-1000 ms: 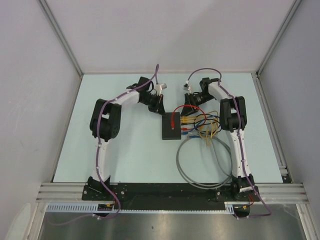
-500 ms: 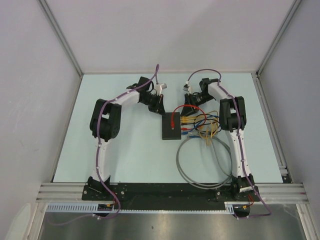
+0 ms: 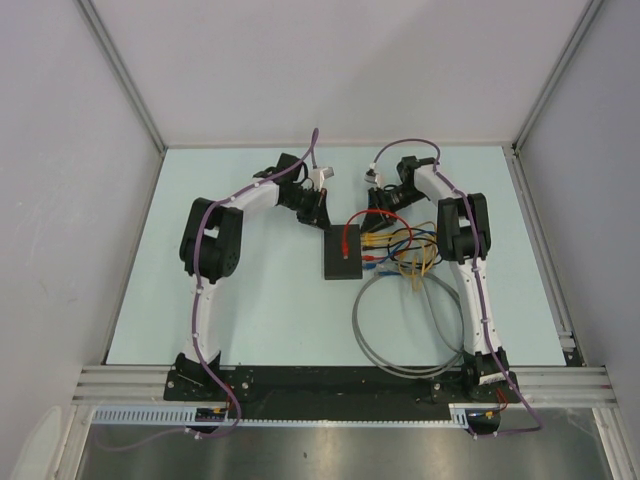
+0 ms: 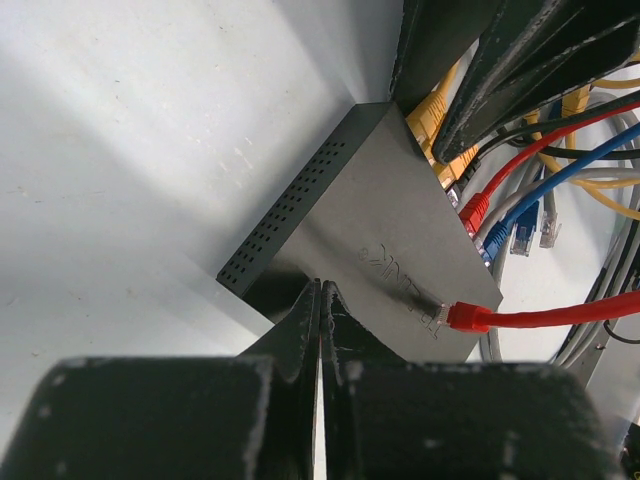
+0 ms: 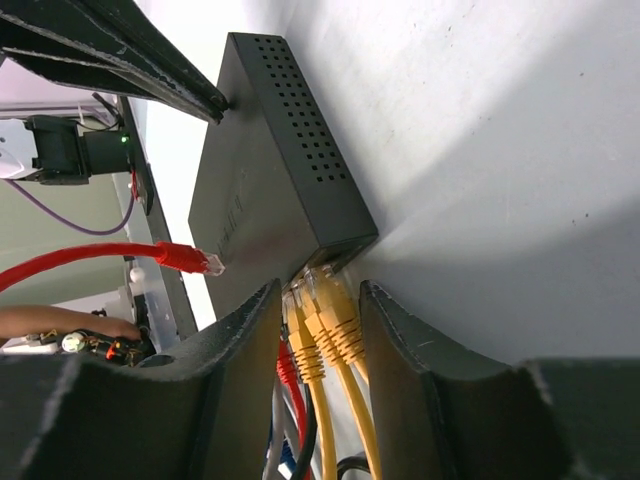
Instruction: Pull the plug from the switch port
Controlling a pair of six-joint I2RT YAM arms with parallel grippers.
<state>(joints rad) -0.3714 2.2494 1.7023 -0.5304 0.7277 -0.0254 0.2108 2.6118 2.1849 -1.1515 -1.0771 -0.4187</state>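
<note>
Jaws of the right gripper [image 5: 320, 293] stand apart, the yellow plugs [image 5: 322, 320] between them, the switch [image 5: 268, 190] just past the tips; the left gripper [image 4: 320, 296] is closed, tips against the switch — best to squeeze one plug firmly, then pull straight back, not sideways.

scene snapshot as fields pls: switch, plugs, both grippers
switch: matte-black box, flat on the table, sockets on the right arm's side
left gripper: shut, tip at the switch's corner away from the sockets
right gripper: open, one finger either side of the yellow plugs
yellow plugs: seated in the sockets
loose red plug: lying on the switch's top, in no socket
task status: no plug pulled yet by the right gripper
</note>
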